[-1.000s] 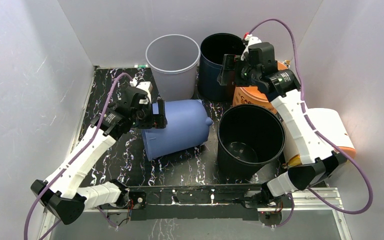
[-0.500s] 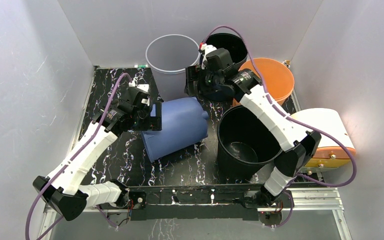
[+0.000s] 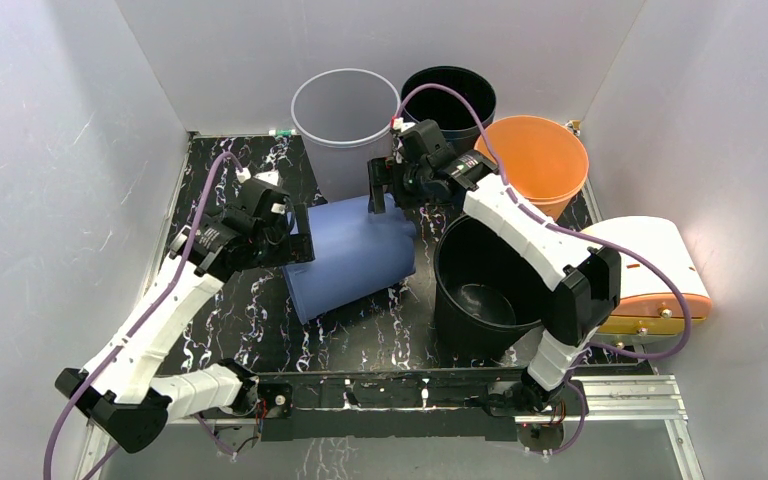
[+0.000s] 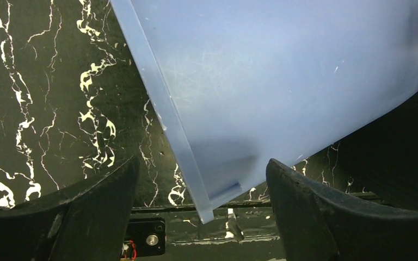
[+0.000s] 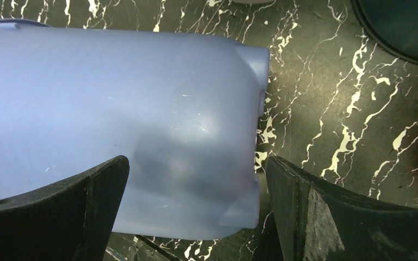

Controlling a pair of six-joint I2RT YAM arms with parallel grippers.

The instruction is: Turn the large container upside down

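The large container (image 3: pixel 355 255) is a pale blue tub lying on its side in the middle of the black marbled table, mouth toward the left arm. My left gripper (image 3: pixel 295 240) is open at the mouth end. In the left wrist view the container's rim (image 4: pixel 166 114) passes between the two black fingers (image 4: pixel 87 217), touching neither, and the left gripper (image 4: pixel 201 215) stands wide. My right gripper (image 3: pixel 388 195) hovers open over the container's base end. In the right wrist view the blue wall (image 5: pixel 114 109) fills the space under the right gripper (image 5: pixel 196 212).
A translucent grey bucket (image 3: pixel 345 125), a dark navy bucket (image 3: pixel 448 95) and an orange bucket (image 3: pixel 530 155) stand along the back. A black bucket (image 3: pixel 500 280) stands upright right of the blue container. A white, orange and yellow chest of drawers sits at the far right.
The right arm has swung left from above the orange bucket to over the blue container's base end. The left gripper has shifted slightly left at the rim.
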